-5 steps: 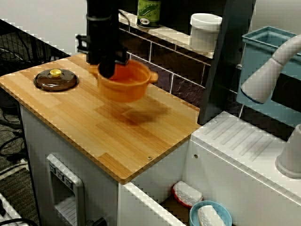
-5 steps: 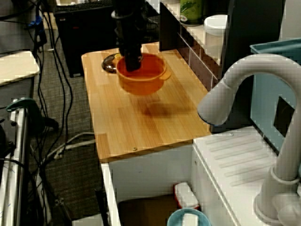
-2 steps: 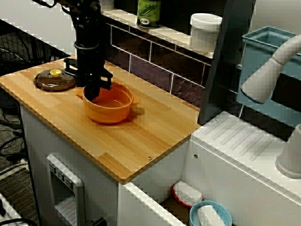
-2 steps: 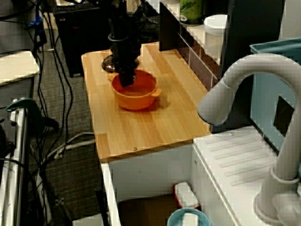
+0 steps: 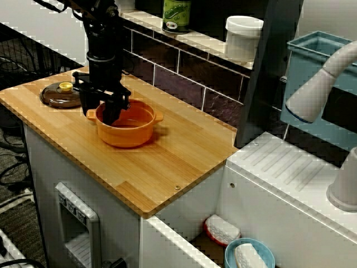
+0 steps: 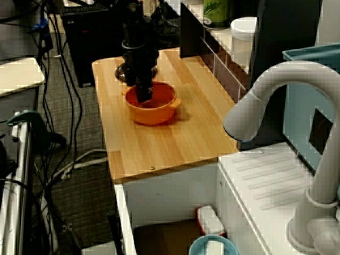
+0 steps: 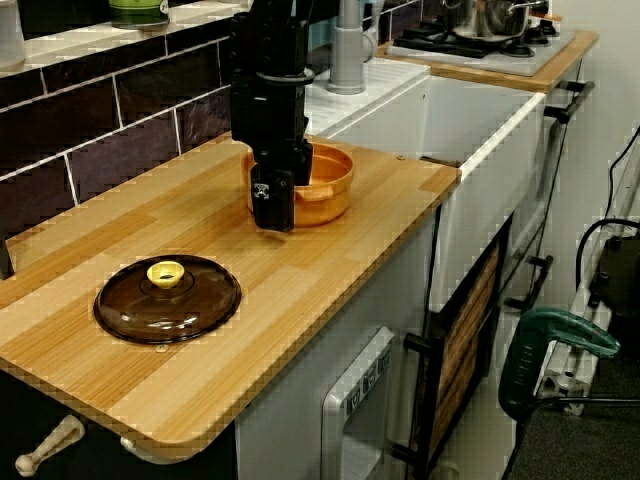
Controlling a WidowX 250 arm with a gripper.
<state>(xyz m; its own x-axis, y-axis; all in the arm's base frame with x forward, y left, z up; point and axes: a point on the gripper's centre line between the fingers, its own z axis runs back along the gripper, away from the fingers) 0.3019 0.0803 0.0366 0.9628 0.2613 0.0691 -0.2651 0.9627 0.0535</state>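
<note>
The orange pot (image 5: 129, 129) is set upright on the wooden counter (image 5: 167, 164), near the middle of the board and well short of the tiled back wall. Only its own orange floor and one gripper finger are seen inside it; two small handles stick out at opposite sides of the rim. The black gripper (image 5: 106, 110) is lowered over the pot's edge on the lid side. Its fingers are seen spread apart, with the pot's wall standing between them: in the view from the lid end, one finger (image 7: 272, 205) is placed just outside the wall, and the other is hidden behind it. No squeeze on the rim can be made out.

A brown glass lid (image 5: 66, 94) with a yellow knob is laid flat on the counter beside the pot, apart from it. On the ledge above the tiles a green bottle (image 5: 176, 14) and a white lidded jar (image 5: 244, 36) are stood; their contents cannot be told. Below the counter's end, in the sink (image 5: 167, 241), a blue bowl (image 5: 268, 252) is placed with a white block in it, and a red-edged white piece (image 5: 222, 229) is laid beside it.
</note>
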